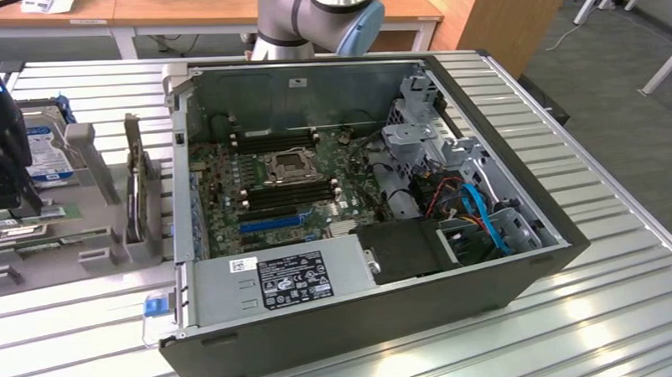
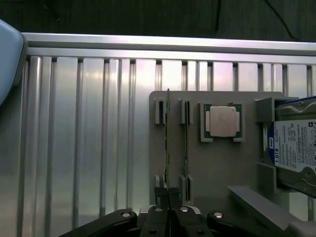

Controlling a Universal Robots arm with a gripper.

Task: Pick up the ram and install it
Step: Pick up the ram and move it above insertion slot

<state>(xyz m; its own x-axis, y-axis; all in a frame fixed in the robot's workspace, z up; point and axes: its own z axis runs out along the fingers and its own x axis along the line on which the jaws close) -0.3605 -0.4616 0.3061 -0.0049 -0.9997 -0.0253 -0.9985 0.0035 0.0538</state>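
Green ram [image 2: 167, 128], edge-on above holder [image 2: 217, 168] slot, clamped at one end by gripper [image 2: 169, 193]: pick-up step in hand; it is already free of the holder.

"WD" and "1.0TB" are read on the blue-white label [image 2: 292, 144] of the hard drive [image 2: 299, 174]. The print on the power supply [image 1: 222, 291] sticker [image 1: 295, 280] is illegible.

Bright glare across ribbed tabletop [image 2: 98, 128]
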